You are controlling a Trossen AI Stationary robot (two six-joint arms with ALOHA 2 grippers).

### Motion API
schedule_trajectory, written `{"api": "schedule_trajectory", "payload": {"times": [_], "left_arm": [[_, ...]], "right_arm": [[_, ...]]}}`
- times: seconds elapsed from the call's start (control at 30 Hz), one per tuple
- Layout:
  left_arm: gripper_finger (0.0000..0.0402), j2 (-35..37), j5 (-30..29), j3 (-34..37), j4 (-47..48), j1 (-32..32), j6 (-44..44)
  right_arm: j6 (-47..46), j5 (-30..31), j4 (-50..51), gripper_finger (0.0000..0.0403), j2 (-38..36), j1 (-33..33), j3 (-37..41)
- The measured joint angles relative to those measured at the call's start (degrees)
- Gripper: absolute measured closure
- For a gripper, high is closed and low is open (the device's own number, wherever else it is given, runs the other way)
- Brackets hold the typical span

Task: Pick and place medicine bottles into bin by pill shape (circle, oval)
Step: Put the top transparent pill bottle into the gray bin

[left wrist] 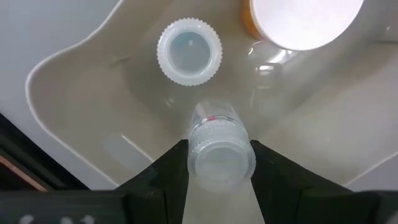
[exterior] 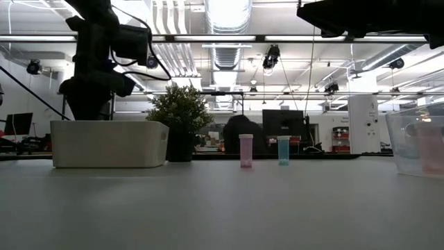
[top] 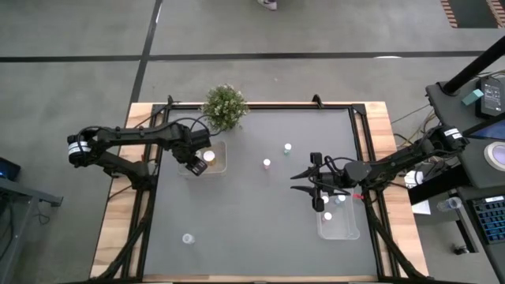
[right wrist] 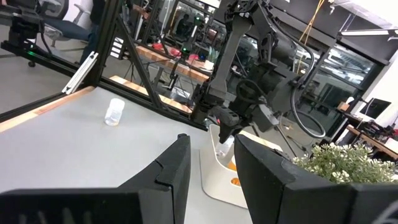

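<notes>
A: Item one, left gripper [left wrist: 219, 163]: fingers closed on a small clear bottle [left wrist: 217, 149], white cap toward the camera, hanging over the white bin [top: 221, 162] near the table's far-left corner.

B: Bin contents?

A: One ribbed-cap bottle [left wrist: 189, 51] upright on the floor; one orange-amber bottle [left wrist: 298, 22], cut off by the frame.

B: Item two?

A: Right gripper [top: 322, 188]: nothing held, fingers a narrow gap apart, hovering at the far end of the clear bin [top: 341, 225] by the table's right edge. Several bottles inside; count uncertain.

B: Loose stock?

A: Pink bottle [exterior: 246, 151] and green-marked bottle [exterior: 283, 150] toward the far edge, mid-table; one clear bottle [top: 188, 238] near the front-left corner. Potted plant [top: 224, 106] at the far edge, not stock.

B: Handling?

A: Probably light, rigid plastic with smooth, slippery walls; prone to tipping or rolling. Best taken across the body just below the cap.

B: Unverified?

A: Pill shapes cannot be read. Low view hides the left bin's contents behind its wall.
</notes>
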State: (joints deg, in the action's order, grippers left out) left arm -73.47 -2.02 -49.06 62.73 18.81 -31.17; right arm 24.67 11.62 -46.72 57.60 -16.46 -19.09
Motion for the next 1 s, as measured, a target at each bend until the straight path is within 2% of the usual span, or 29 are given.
{"api": "schedule_trajectory", "payload": {"times": [1.0], "left_arm": [[0.0265, 0.0, 2.16, -0.04, -0.82, 0.0, -0.01]], "right_arm": [[0.0, -0.01, -0.01, 0.0289, 0.0, 0.01, 0.0]]}}
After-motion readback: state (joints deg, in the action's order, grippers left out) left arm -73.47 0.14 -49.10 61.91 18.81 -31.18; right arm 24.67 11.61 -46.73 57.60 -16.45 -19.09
